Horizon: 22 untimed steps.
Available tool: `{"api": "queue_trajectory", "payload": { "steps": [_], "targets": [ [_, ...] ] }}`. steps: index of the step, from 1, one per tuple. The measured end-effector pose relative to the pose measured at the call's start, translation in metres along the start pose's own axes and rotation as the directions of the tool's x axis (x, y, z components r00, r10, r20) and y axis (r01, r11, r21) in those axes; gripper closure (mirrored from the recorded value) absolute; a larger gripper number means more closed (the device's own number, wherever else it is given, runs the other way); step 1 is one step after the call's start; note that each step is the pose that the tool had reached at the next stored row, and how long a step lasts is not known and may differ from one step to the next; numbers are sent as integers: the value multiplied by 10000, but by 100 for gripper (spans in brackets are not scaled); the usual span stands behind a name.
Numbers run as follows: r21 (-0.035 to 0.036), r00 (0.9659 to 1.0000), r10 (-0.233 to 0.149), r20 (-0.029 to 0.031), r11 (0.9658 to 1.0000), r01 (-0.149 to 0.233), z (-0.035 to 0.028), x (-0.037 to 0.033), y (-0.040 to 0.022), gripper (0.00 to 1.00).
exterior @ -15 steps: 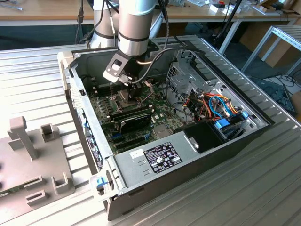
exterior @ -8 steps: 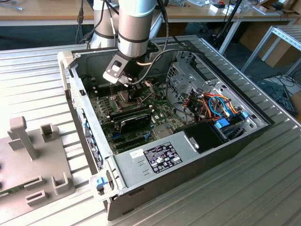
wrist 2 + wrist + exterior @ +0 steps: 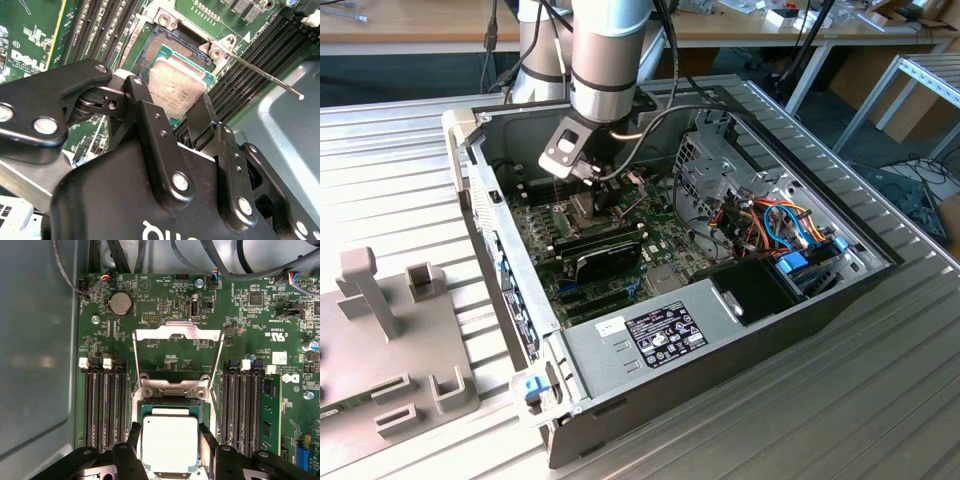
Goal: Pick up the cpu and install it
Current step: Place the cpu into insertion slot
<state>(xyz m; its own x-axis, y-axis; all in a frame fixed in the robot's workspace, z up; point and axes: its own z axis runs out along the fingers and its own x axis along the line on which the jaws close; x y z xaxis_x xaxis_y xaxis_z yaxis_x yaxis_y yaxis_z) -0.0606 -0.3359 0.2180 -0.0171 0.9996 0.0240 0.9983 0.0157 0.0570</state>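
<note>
You: claw clenched on cpu, fingers touching two opp. edges. Cpu directly over dark socket on mobo, inside open PC case. Retention frame flipped up just beyond. Seated or not: can't tell.

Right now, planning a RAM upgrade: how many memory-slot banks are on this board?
2: one bank beside the cpu, another bank on its opposite side; the gripper hides their ends.
</note>
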Motion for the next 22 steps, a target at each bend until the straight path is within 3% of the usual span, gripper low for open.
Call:
{"api": "queue_trajectory", "payload": {
  "steps": [19,22],
  "targets": [
    [12,9997,-15,262,10000,15,122,-15,-13,45],
    [15,9996,-16,280,10000,15,133,-15,-14,45]
  ]
}}
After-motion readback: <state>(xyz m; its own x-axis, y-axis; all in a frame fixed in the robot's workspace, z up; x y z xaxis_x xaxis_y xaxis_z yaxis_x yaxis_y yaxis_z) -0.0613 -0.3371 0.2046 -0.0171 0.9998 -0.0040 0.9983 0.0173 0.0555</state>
